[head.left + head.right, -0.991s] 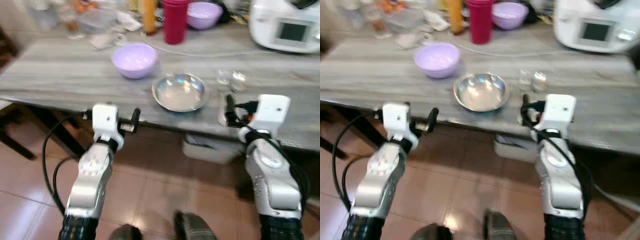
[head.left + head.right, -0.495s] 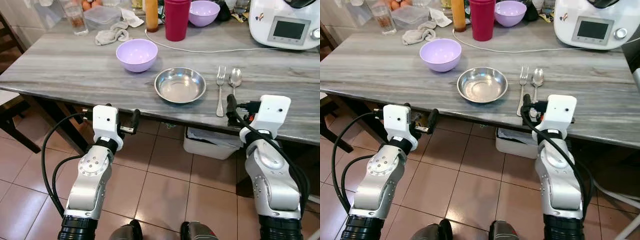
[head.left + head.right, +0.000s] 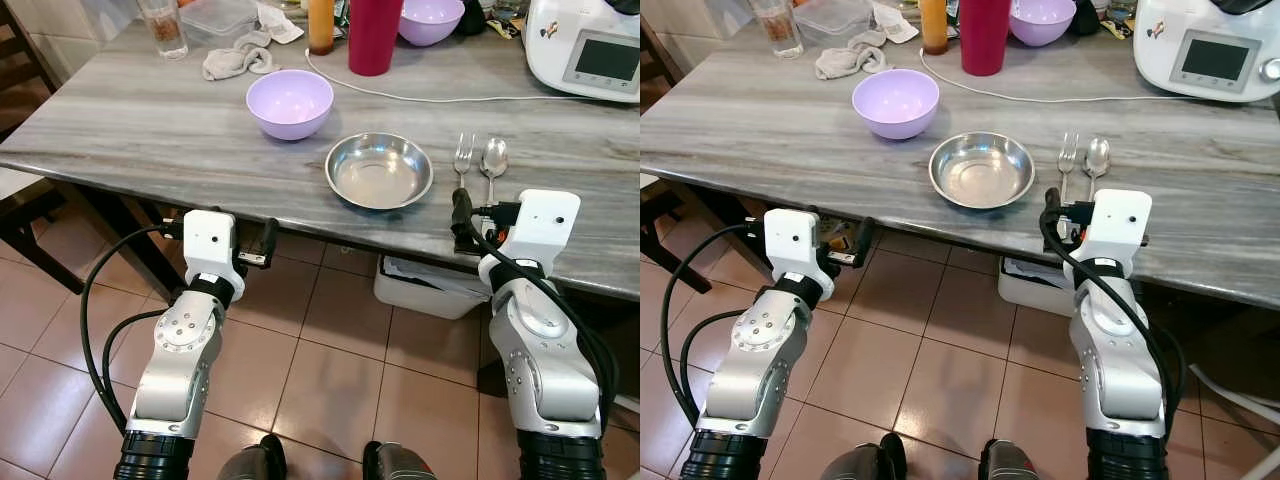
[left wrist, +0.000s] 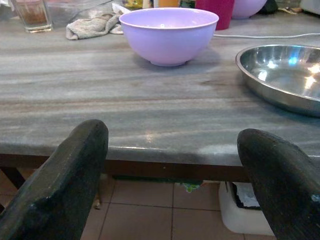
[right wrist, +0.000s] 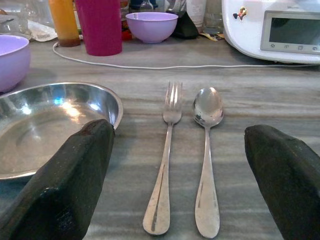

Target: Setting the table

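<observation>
Left gripper [image 4: 172,200] spread wide, empty, level with the table [image 3: 120,110] edge, facing the lilac bowl [image 4: 168,34]. Right gripper [image 5: 182,195] likewise spread, empty, just short of the fork [image 5: 165,165] and spoon [image 5: 207,160], side by side right of the steel plate [image 3: 981,169].

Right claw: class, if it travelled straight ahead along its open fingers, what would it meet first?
Probably the fork and spoon, lying side by side between the right claw fingers' line, beside the steel plate; height is unclear.
</observation>
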Tool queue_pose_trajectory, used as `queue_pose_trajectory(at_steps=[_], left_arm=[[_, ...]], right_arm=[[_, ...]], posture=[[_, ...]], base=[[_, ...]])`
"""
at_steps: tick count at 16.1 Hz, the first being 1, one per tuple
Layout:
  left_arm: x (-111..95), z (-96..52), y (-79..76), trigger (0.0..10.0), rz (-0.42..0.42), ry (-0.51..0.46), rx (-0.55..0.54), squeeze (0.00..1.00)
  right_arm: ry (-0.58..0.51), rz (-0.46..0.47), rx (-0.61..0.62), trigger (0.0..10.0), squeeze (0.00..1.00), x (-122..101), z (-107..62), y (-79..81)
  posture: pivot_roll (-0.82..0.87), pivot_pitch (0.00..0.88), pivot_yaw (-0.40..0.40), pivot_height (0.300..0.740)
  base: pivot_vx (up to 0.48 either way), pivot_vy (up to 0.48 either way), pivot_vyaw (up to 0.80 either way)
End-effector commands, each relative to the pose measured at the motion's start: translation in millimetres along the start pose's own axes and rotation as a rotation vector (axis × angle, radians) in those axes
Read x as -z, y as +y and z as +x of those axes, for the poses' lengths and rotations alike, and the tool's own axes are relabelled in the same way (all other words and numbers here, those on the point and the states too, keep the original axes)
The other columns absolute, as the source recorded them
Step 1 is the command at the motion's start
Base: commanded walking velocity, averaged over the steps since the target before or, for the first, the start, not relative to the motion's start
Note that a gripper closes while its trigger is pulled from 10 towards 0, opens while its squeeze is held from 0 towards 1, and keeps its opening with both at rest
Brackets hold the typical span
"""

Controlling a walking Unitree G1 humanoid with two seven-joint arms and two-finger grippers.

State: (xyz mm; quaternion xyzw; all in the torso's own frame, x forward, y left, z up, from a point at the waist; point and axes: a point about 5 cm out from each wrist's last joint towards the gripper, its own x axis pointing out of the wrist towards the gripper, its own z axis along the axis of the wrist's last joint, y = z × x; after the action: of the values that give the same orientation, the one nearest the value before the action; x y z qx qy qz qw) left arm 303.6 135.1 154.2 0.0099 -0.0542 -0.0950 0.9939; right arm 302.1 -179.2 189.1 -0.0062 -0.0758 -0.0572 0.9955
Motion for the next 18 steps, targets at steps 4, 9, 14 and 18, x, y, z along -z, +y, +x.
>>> queue_pose_trajectory(at_steps=[4, 9, 14, 18], left_arm=[[1.4, -1.0, -1.5, 10.0, -0.015, 0.008, 0.006, 0.0], [1.5, -0.8, -0.7, 10.0, -0.01, 0.006, 0.007, 0.0], [1.6, -0.5, -0.2, 10.0, -0.014, 0.006, 0.008, 0.0], [2.4, -0.8, 0.0, 10.0, -0.021, 0.012, 0.005, 0.0]], right_arm=[[0.005, -0.006, 0.003, 10.0, 0.0, 0.6, 1.7, -0.9], [0.004, -0.009, 0.005, 10.0, 0.0, 0.4, 2.0, -1.4], [0.008, -0.007, 0.012, 10.0, 0.0, 1.3, 1.4, -1.7], [0.012, -0.003, 0.015, 10.0, 0.0, 1.9, 1.6, -2.1]], posture=[[-0.23, 0.194, 0.028, 0.74], [-0.23, 0.193, 0.027, 0.74], [-0.23, 0.194, 0.03, 0.74], [-0.23, 0.198, 0.03, 0.74]], base=[[0.0, 0.0, 0.0], [0.0, 0.0, 0.0], [0.0, 0.0, 0.0], [0.0, 0.0, -0.1]])
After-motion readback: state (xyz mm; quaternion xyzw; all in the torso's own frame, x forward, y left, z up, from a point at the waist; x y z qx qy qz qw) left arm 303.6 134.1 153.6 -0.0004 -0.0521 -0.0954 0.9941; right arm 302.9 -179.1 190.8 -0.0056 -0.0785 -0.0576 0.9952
